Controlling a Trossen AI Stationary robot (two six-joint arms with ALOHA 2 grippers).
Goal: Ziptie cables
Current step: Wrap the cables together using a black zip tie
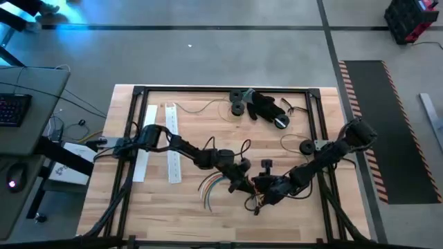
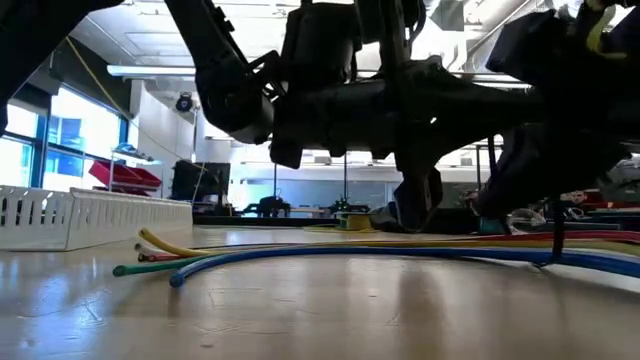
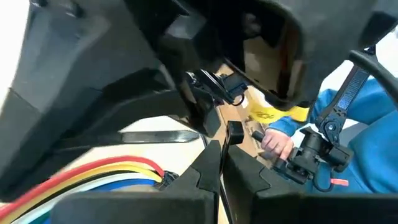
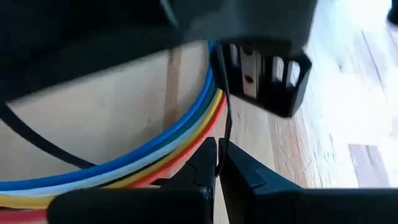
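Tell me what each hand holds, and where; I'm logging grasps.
Both pinch the thin black ziptie: left hand just under its square head, right hand on its strap, beside the cables.

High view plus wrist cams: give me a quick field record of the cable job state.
surface: light wooden table inside a black frame
cables: bundle of thin coloured wires, loose ends fanned out, lying on the wood
left gripper: fingers closed on a thin black zip tie, beside the bundle
right gripper: fingers closed on the same kind of black strap, wires just behind
arms: meeting near table centre
other: two white perforated strips at left, untouched
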